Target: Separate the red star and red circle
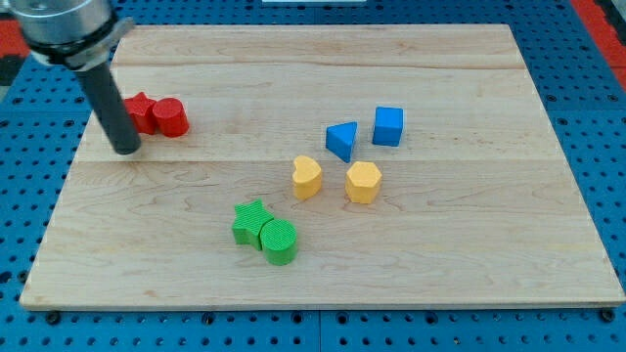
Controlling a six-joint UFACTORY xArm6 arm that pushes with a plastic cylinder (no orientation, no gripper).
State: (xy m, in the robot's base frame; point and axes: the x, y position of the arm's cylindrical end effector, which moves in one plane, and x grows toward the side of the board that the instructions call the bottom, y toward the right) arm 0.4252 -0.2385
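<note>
My arm ends in a silvery grey metal cylinder, wider than the rod below. From it descends a straight, smooth, dark grey rod; my tip [127,150] is blunt and flat.

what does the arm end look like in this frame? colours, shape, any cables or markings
Only the arm's end shows: a straight dark grey, matte cylindrical rod hanging from a wider silver-grey metallic collar at the view's top left, cropped by the edge. No cables or markings visible. My tip sits just left of the red star, which touches the red circle.
</note>
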